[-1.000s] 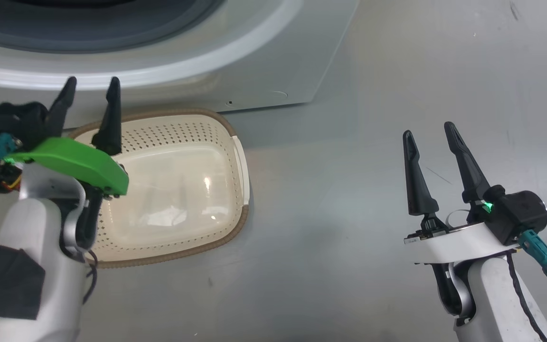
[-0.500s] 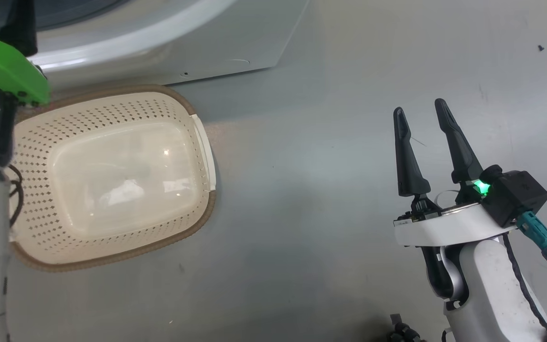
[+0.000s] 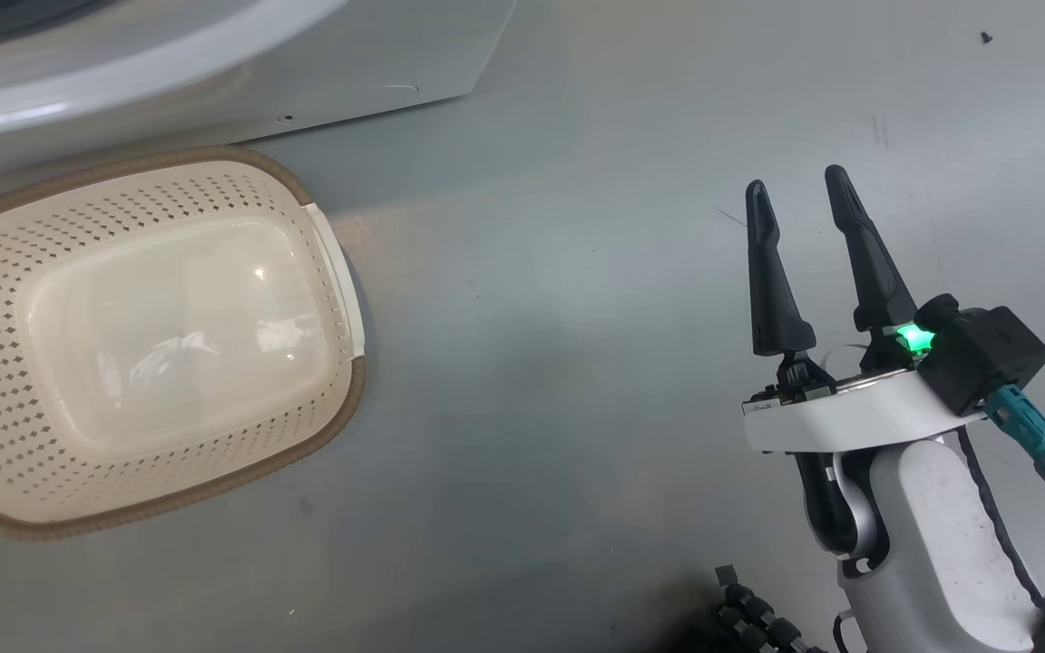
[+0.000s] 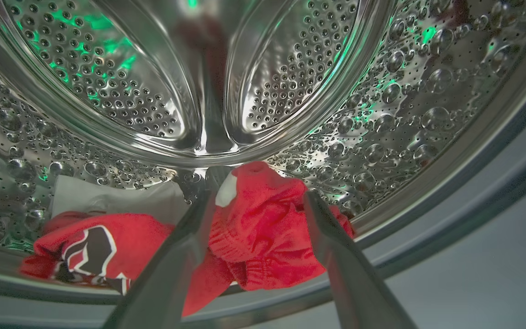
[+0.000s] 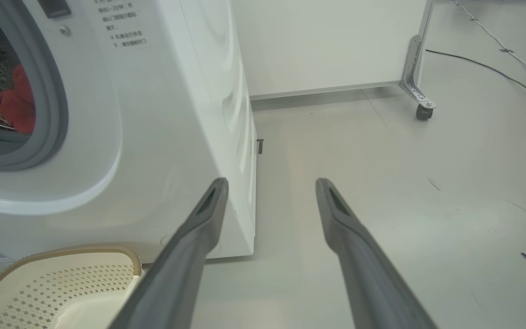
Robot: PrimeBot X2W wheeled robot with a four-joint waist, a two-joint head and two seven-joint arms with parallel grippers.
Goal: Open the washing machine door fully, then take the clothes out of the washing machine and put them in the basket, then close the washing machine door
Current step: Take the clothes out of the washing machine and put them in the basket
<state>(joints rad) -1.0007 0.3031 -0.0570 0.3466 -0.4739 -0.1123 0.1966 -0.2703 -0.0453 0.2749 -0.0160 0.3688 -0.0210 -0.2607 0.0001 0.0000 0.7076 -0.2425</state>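
The left gripper [image 4: 259, 201] has gone from above the basket [image 3: 339, 426] to the washer's [image 3: 214, 73] drum [image 4: 381, 105] — fingers wide, straddling a red bundle of the clothes [image 4: 263, 237], not closed on it. More red cloth with a dark numeral and white cloth [image 4: 117, 198] lie left of it in the drum. The basket sits by the washer's front, its glossy bottom bare. On the right, the right gripper [image 3: 795, 179] — spread wide, holding nothing — hangs over the floor [image 3: 559, 317].
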